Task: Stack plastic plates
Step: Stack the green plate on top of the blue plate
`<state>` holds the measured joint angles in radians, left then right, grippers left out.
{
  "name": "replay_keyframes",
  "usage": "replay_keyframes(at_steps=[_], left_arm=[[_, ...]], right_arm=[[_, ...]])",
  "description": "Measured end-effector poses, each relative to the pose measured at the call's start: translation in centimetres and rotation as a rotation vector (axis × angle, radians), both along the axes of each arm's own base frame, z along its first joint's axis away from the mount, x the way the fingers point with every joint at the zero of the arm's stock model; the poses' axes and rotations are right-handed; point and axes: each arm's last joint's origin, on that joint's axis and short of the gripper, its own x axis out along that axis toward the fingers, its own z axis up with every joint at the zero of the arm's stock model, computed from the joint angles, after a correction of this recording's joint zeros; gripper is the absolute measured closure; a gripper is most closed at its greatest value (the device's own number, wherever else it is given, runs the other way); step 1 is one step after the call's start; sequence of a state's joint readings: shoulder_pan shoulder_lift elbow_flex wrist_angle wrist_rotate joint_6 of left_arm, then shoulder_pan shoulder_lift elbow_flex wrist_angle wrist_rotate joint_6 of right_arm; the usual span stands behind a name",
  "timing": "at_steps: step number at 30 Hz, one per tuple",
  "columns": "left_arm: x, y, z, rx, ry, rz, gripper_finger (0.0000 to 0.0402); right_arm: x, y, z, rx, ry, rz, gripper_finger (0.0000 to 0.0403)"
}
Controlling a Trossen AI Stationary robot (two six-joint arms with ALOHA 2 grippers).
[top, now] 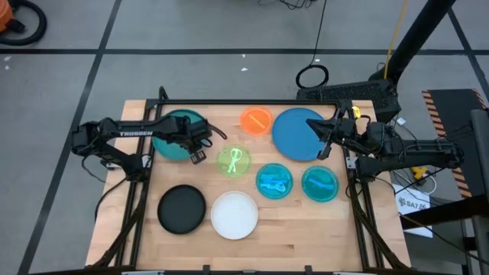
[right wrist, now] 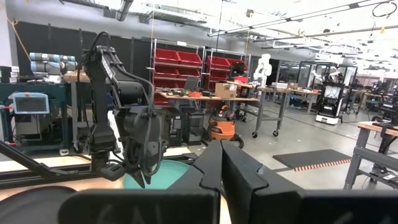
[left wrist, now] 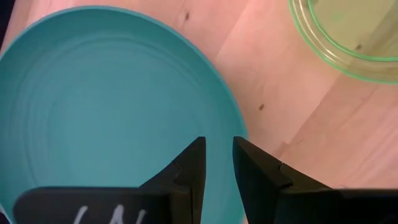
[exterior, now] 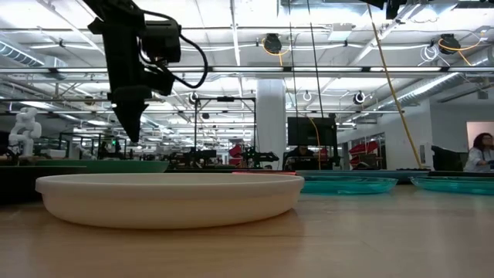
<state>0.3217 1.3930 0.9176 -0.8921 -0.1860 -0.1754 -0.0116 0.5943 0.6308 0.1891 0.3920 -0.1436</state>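
Eight plates lie flat on the wooden table: dark teal, orange, blue, lime green, two cyan, black and white. My left gripper points down above the teal plate's right rim, clear of it, as the low view shows. Its fingers are open by a narrow gap. My right gripper hovers over the blue plate's right part, lies about level, and is shut and empty.
The plates lie close together across the table's middle. Bare wood lies along the near edge and at the far left corner. A black frame rims the table. A person sits far off in the room.
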Motion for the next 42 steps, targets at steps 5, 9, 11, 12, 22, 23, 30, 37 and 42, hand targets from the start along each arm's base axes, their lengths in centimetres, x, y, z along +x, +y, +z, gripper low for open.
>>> replay_keyframes(at_steps=[5,9,11,12,22,23,30,37,42], left_arm=[[0.0,0.0,0.0,-0.037,-0.011,-0.019,0.0313],[0.1,-0.1,0.0,-0.058,-0.021,-0.027,0.0313],[0.1,-0.1,0.0,-0.068,-0.025,-0.031,0.0313],[0.1,-0.2,0.0,-0.071,-0.025,-0.034,0.0313],[0.1,-0.4,0.0,-0.098,-0.029,-0.045,0.0313],[0.1,-0.4,0.0,-0.098,-0.025,-0.047,0.0313],[-0.3,-0.6,-0.1,-0.119,0.019,-0.065,0.0313],[-0.8,-0.9,-0.2,-0.167,0.071,-0.070,0.0313],[-0.8,-0.9,-0.2,-0.158,0.082,-0.131,0.0313]], right_arm=[[0.0,0.0,0.0,-0.001,0.000,0.000,0.0401],[0.0,0.0,0.0,-0.002,0.002,0.000,0.0401],[0.0,0.0,0.0,-0.003,0.002,0.000,0.0401],[0.0,0.0,0.0,-0.003,0.003,0.000,0.0401],[0.0,0.0,-0.1,-0.003,0.008,0.000,0.0401],[0.0,0.0,-0.1,-0.003,0.009,0.000,0.0401],[0.0,0.0,-0.1,-0.009,0.011,-0.001,0.0401],[0.0,0.0,-0.1,-0.018,0.015,-0.002,0.0401],[0.0,0.0,-0.1,-0.023,0.017,-0.003,0.0401]])
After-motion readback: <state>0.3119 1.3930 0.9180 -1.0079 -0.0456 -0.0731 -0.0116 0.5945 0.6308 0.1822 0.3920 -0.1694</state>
